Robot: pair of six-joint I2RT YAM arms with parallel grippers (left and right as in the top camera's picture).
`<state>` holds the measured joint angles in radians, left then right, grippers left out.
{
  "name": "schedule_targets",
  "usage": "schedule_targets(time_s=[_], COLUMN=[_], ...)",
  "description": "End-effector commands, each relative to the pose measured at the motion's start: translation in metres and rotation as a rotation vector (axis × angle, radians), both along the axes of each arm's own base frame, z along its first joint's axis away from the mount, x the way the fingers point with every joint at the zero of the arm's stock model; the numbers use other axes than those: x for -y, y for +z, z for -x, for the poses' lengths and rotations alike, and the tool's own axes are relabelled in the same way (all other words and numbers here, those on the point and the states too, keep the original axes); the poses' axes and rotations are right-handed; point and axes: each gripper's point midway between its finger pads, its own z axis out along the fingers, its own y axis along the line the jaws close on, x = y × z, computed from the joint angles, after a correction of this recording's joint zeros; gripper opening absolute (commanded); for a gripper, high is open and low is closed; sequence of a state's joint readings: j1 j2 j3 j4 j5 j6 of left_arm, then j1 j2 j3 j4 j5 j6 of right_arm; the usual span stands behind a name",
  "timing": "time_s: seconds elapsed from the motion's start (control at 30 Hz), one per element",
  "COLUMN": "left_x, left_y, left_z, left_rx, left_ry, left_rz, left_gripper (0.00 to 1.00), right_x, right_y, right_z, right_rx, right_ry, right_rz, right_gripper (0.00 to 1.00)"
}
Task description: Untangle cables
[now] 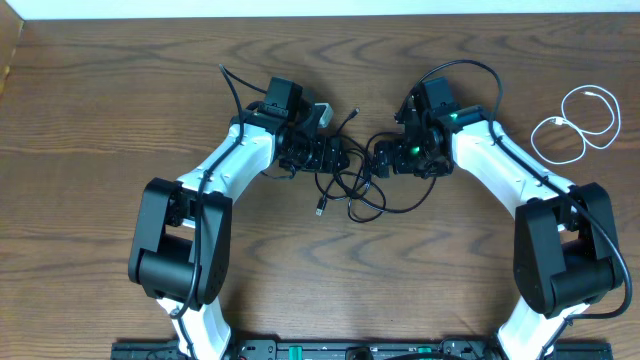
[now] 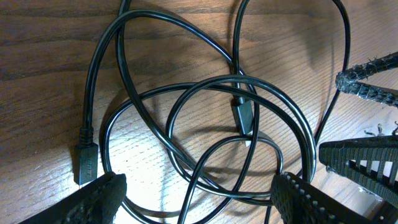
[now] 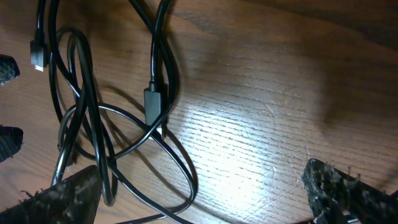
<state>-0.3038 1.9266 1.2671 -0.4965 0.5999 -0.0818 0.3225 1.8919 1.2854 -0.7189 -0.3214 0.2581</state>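
We stretch our left arm (image 1: pixel 225 160) and right arm (image 1: pixel 500 160) inward, elbows out, wrists nearly meeting. Our left end effector (image 1: pixel 338 157) points right, its fingers (image 2: pixel 102 198) spread apart and holding nothing. Our right end effector (image 1: pixel 380 158) faces it, fingers (image 3: pixel 351 193) spread wide, likewise empty.

No writing, label, brand or number could be read on the black cables (image 2: pixel 89 81), on the plug (image 2: pixel 87 163) at their left, or on the table (image 2: pixel 37 37) beneath
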Motion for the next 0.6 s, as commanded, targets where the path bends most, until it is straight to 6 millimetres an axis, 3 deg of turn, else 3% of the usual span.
schedule_targets(time_s=[0.0, 0.57], left_x=[0.0014, 0.0014], left_y=[0.0009, 0.0009], left_z=[0.0018, 0.0018], left_rx=[-0.006, -0.006], left_ry=[-0.002, -0.002], left_rz=[0.007, 0.007], left_gripper=[0.79, 0.79], right_x=[0.0004, 0.0004], right_y=[0.0048, 0.0048], right_z=[-0.0012, -0.0012], right_rx=[0.018, 0.018], right_ry=[0.010, 0.010], right_rz=[-0.001, -0.001], right_gripper=[0.99, 0.99])
